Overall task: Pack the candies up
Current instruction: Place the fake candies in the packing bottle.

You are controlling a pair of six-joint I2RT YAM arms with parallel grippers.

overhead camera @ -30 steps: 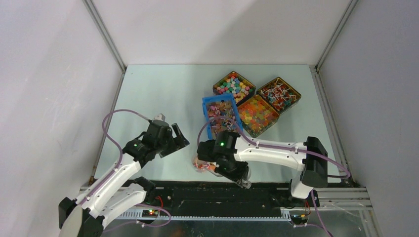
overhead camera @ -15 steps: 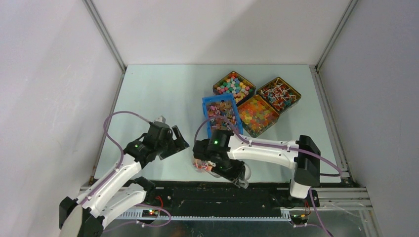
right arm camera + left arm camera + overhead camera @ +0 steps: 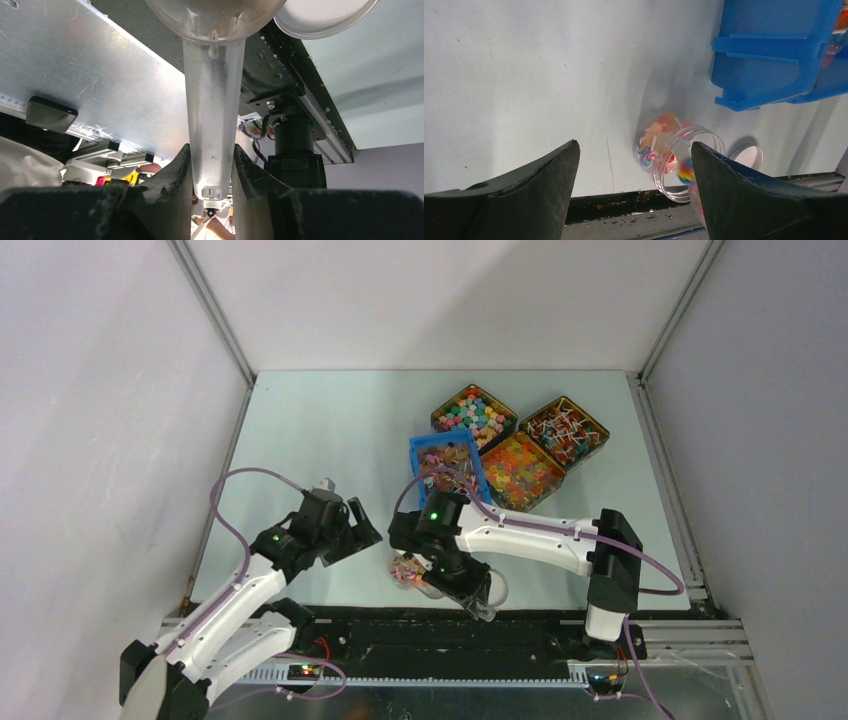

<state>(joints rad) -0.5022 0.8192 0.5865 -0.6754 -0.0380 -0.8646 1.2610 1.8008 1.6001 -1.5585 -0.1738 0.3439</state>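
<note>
Right at the near edge of the table (image 3: 330, 430), the right gripper (image 3: 212, 156) is clenched on the handle of a translucent plastic scoop (image 3: 214, 90), its bowl close to a small clear plastic jar (image 3: 674, 150). A round white lid (image 3: 748, 156) lies just beside the jar. Inside are a few bright sweets (image 3: 655, 132), some on white sticks. The left gripper (image 3: 635, 146) hovers above with jaws spread wide, holding nothing. Farther back sits a blue plastic bin (image 3: 774, 50), and beyond it, toward the far right corner, the orange, pink and red wrapped candies (image 3: 520, 472) lie heaped. Nothing steadies the jar, so I'd guess a nudge from the scoop could shove it or send sweets over the near edge.
</note>
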